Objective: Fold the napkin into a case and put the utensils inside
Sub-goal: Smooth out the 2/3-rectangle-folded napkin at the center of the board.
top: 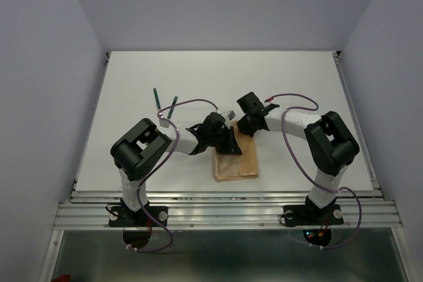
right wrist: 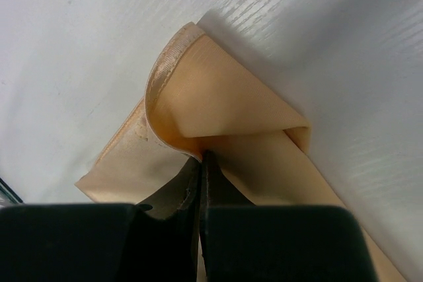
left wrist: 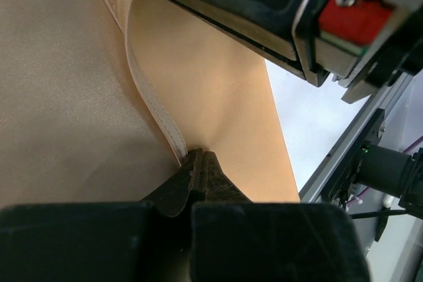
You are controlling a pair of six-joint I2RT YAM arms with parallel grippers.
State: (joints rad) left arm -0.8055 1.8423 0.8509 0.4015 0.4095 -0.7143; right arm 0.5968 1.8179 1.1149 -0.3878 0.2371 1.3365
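Black tips of the left gripper (left wrist: 201, 158) sit pressed together, pinching the hemmed edge of the napkin (left wrist: 66, 97); cloth spreads away ahead of the tips and to both sides. Same with the right gripper (right wrist: 201, 156): clamped tight on a fold of napkin, with a hemmed corner curling up and over just above its tips. Seen from above, the napkin lies folded in a narrow oblong on the white table (top: 297, 84), near the front edge, between the two arms, both grippers meeting at its far end. Green-handled utensils (top: 164, 109) lie further left, beyond the left forearm, apart from the cloth
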